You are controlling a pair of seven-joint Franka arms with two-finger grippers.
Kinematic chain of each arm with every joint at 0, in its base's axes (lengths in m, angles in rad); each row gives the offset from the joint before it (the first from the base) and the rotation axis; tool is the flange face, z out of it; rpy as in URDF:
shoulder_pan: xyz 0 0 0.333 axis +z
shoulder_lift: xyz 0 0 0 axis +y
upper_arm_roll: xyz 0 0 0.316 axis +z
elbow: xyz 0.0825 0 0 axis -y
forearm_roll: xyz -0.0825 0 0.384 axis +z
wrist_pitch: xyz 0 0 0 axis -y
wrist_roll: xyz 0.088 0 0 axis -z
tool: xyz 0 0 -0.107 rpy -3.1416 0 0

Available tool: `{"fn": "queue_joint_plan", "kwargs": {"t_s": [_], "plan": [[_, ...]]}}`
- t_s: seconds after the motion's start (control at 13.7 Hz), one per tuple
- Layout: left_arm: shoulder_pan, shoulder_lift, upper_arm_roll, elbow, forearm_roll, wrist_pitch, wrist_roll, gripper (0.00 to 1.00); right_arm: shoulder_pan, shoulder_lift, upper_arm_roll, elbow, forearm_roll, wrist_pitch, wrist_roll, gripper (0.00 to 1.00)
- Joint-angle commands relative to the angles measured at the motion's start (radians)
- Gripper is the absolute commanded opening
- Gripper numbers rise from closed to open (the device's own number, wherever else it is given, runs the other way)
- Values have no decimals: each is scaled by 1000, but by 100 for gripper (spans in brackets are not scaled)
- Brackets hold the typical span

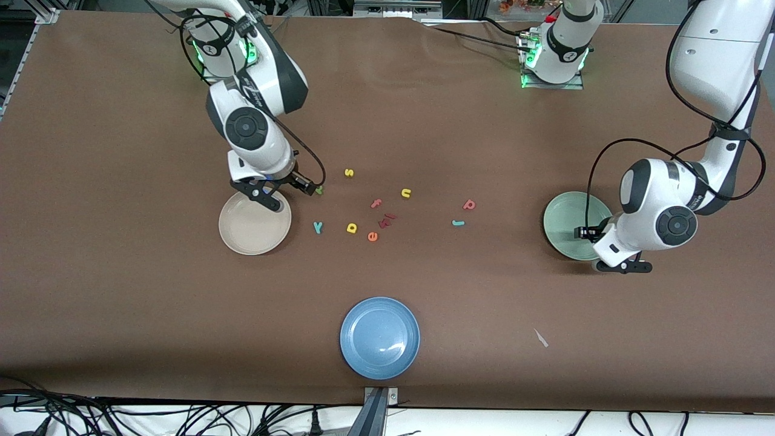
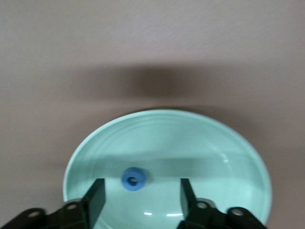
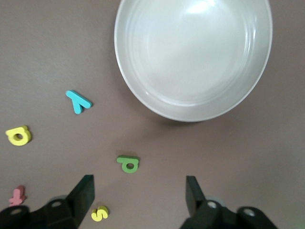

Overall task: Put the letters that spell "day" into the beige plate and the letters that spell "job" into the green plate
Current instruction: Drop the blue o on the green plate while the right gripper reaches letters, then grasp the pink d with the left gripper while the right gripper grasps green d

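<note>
The blue "o" lies loose in the green plate, and my left gripper hangs open just above it, fingers apart on either side. My right gripper is open, well above the table beside the beige plate, with the dark green "a" just ahead of its fingers. Teal "y" and yellow "d" lie nearer the front camera than the "a". Red-pink "b" and teal "j" lie toward the green plate. The beige plate holds nothing.
Yellow "s", yellow "n", pink "f", orange "e" and a red piece are scattered mid-table. A blue plate sits near the front edge. A small paper scrap lies toward the left arm's end.
</note>
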Motion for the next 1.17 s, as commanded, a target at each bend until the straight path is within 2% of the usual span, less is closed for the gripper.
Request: {"fn": "queue_joint_plan", "kwargs": {"t_s": [0.0, 0.15, 0.36, 0.58, 0.88, 1.09], "plan": [[-2, -49, -93, -8, -19, -49, -73, 100, 42, 53, -7, -22, -7, 96, 154, 80], [-3, -49, -181, -9, -33, -58, -180, 100, 65, 61, -7, -74, -7, 204, 278, 76], [-21, -31, -297, -18, -42, -46, -339, 100, 65, 82, -10, -125, -7, 308, 329, 75], [-107, -16, -304, -47, -40, 20, -479, 100, 69, 103, -9, -125, -7, 328, 360, 73], [-182, 15, -302, -110, -22, 155, -466, 99, 86, 130, -10, -126, -7, 356, 380, 73], [-212, 60, -305, -110, 110, 164, -458, 99, 86, 151, -10, -126, -7, 379, 380, 72]]}}
